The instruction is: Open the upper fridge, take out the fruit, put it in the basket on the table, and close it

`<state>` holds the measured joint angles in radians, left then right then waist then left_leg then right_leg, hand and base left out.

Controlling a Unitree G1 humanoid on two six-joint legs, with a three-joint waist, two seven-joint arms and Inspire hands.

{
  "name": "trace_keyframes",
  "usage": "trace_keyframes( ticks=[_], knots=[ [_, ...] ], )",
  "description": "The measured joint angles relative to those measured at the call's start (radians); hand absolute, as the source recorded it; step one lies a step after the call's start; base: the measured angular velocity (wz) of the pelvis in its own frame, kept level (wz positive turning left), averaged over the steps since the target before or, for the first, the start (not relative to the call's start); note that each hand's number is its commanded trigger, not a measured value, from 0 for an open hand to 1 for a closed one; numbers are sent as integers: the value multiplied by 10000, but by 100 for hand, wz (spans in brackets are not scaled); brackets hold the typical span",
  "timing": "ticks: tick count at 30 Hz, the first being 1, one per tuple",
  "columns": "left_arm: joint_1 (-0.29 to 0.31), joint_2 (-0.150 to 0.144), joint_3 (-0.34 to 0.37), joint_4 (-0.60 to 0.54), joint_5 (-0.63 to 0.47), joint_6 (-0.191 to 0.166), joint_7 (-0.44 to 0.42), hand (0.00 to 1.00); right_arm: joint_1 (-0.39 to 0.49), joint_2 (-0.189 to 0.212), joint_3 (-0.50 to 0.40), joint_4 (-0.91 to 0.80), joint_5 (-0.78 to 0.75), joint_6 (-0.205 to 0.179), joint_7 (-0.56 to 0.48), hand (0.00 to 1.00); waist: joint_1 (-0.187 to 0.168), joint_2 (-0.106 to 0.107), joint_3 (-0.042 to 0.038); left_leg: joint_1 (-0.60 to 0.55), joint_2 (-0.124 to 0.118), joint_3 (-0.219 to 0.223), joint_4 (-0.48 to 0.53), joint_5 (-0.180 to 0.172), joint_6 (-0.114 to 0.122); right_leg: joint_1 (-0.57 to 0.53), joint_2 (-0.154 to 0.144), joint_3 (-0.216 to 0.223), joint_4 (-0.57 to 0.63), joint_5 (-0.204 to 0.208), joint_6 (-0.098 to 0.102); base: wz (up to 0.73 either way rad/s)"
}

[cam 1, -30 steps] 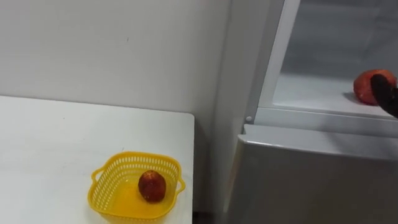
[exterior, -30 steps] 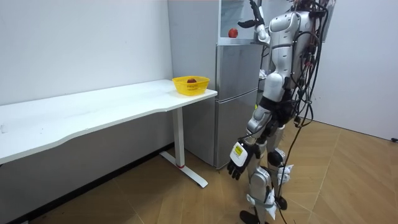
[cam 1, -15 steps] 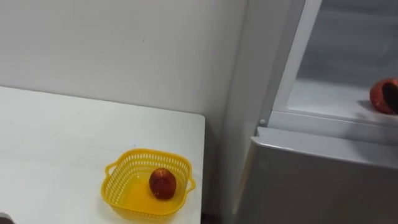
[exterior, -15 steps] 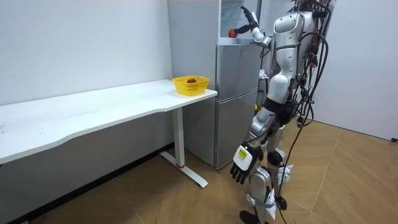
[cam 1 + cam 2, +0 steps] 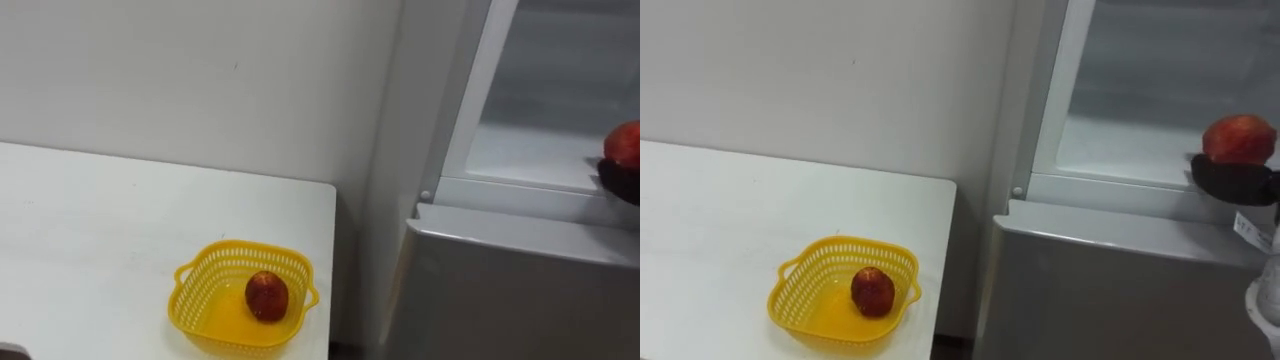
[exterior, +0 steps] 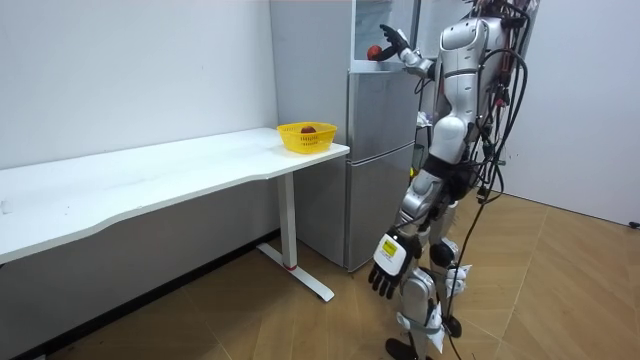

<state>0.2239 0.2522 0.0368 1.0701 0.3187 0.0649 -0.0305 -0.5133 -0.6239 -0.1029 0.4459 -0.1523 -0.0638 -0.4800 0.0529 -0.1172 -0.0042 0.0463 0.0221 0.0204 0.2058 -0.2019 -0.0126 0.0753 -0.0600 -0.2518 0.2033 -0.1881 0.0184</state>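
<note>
- My right hand (image 5: 1238, 183) sits under the apple (image 5: 1238, 138) in the fridge (image 5: 1100, 190), 3 o'clock; my fingers do not clasp it.
- My left hand (image 6: 384, 262) hangs, fingers slack.
- Basket (image 5: 800, 275) on the surface (image 5: 710, 220), 7 o'clock.

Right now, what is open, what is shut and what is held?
Upper fridge, open.
Lower fridge door, shut.
Fridge fruit, inside the upper fridge, right hand at it.
Basket, on the table, holding the basket fruit.
Left hand, open, hanging low.
</note>
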Motion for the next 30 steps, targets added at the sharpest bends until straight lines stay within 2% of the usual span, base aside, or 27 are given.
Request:
trace_keyframes(
  ticks=[5, 14, 21, 30],
  knots=[
    [5, 54, -2, -245, 4, 0, 0, 0, -332, -433, 230, 673, 102, 0, 448, 0, 31, -127, 16, -1, 0, 3, 5, 1, -1, 5, -1, -1, 0, 0, -1, 0],
    [133, 101, -2, -401, -29, 13, 3, 0, -458, -471, 233, 1036, 728, 0, 819, 0, -72, -174, 53, -17, -2, -42, -7, -1, -2, 67, 1, -14, -1, 0, -1, 0],
    [257, 124, 11, -397, -11, 64, 4, 0, -466, -498, 229, 1161, 858, -3, 1354, 0, -208, -197, 42, 8, -22, -133, 6, -1, -2, 117, 2, -70, -16, 1, -1, 3],
    [441, 118, 226, -334, -18, 172, 5, 0, -1175, -561, 220, 2270, 1666, 16, 2573, 0, -345, -198, 40, 45, -20, -233, -29, -2, -4, 229, -12, -250, -15, 0, -1, 3]
  ],
)
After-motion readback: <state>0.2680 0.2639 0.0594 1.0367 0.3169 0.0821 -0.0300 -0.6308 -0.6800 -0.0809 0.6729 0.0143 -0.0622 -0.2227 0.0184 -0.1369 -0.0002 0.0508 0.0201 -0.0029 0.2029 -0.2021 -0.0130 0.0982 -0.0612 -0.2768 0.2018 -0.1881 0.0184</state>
